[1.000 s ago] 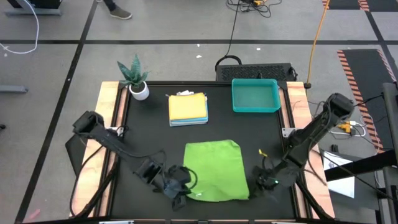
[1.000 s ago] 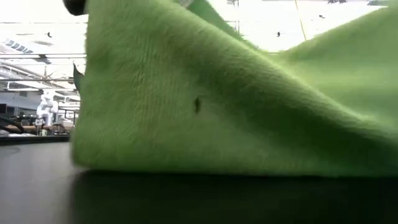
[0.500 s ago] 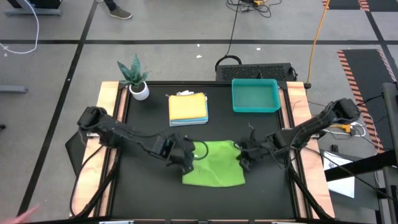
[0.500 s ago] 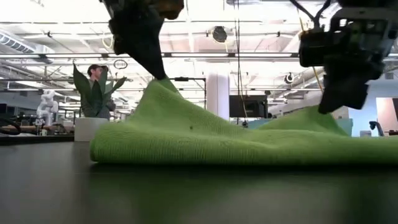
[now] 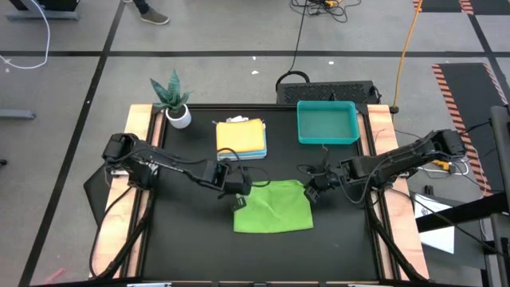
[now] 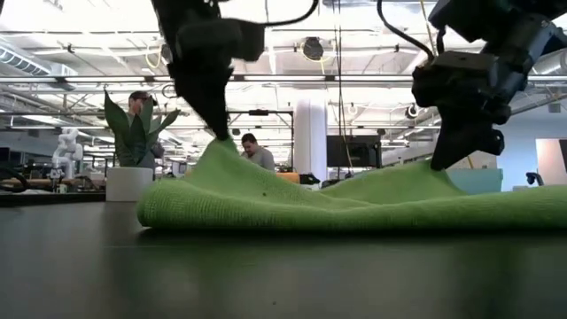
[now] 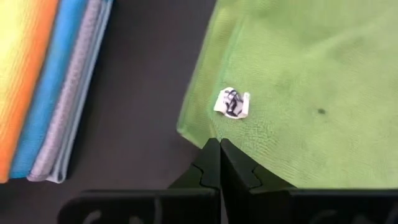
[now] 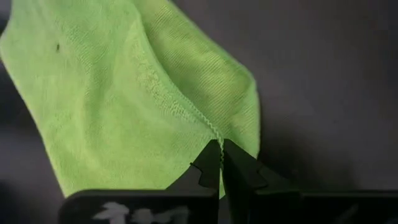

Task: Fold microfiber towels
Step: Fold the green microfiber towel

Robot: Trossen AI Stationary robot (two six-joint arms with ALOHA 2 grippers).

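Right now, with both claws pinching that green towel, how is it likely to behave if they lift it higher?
The green towel is probably floppy: in the low view it peaks under the left claw and right claw and sags between them. It looks thin and light, so it should rise easily. Its fuzzy surface likely resists slipping from the shut claws.

Both arms are dark, slim, jointed links with loose black cables looping along them. The left end effector (image 5: 237,191) and right end effector (image 5: 312,194) each end in two matte black fingers (image 7: 211,163) with notched, stepped inner edges tapering to narrow tips.
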